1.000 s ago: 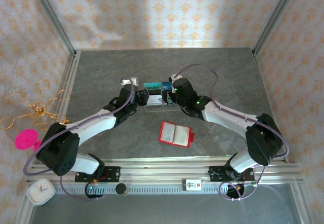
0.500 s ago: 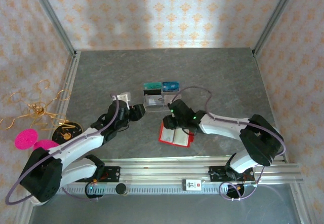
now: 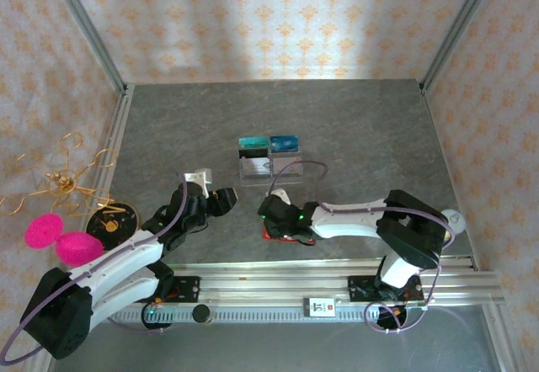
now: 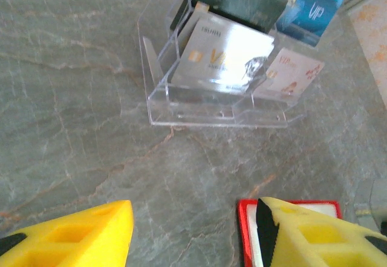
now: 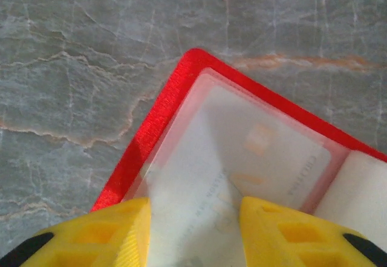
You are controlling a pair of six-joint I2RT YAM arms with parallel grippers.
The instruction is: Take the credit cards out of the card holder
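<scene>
The card holder (image 5: 154,119) lies spread open on the grey table, red-edged, with a pale credit card (image 5: 272,158) showing through its whitish pocket. My right gripper (image 5: 193,237) hovers open just above that pocket, one finger to each side. In the top view the right gripper (image 3: 271,214) covers most of the card holder (image 3: 285,237). My left gripper (image 3: 226,200) stands open to the holder's left, holding nothing. In the left wrist view the left gripper (image 4: 190,237) has the card holder's corner (image 4: 245,231) behind its right finger. A silvery card (image 4: 224,52) and a blue card (image 4: 311,10) stand in the clear tray (image 4: 181,113).
The clear tray (image 3: 255,170) sits behind the holder and also carries a teal-green card (image 3: 251,144). Off the table's left edge are gold wire (image 3: 63,183), pink pieces (image 3: 42,231) and a black disc (image 3: 112,219). A metal rail (image 3: 278,284) runs along the near edge.
Both arms have drawn back from the clear tray toward the near edge. The right gripper has come down over the red holder, and both sets of jaws have opened wider.
</scene>
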